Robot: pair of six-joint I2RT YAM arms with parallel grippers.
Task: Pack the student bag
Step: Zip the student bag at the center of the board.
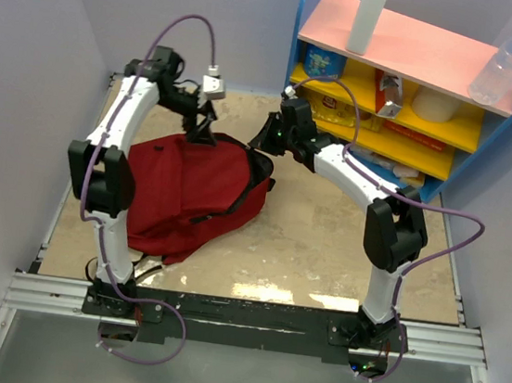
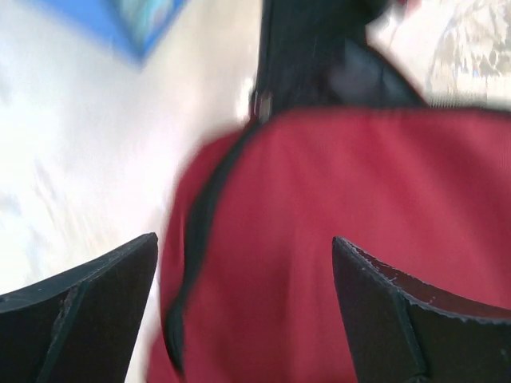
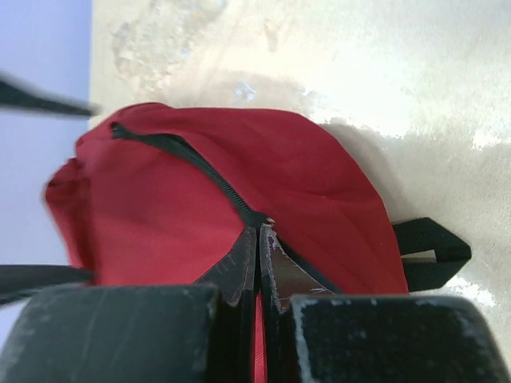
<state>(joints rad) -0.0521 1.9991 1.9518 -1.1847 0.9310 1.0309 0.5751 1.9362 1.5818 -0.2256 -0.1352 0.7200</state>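
Fingers (image 2: 80, 303) spread wide, the left hand (image 2: 245, 239) hovers released over the far, upper edge of the dark red soft fabric backpack (image 1: 190, 193), holding nothing, with red cloth just below it. The backpack lies flat and slumped on the pale stone-patterned counter (image 1: 324, 247), left of centre and between the two arms, its top end towards the back wall. It looks light and limp; I judge it will fold and sag rather than keep its shape, so lifting by loose cloth would only bunch it up. Better holds are the seam beside the black zip (image 3: 200, 167), the zip's pull, or the black webbing strap (image 3: 431, 251) poking out at its side. The right hand (image 3: 259, 231) is clenched, its tips pressed together right on the zip line near the bag's top; whether the pull is pinched between them I cannot tell. Pulling the zip will likely drag the whole bag unless the other hand pins the cloth. At the far right stands a blue and yellow shelf unit (image 1: 432, 129).
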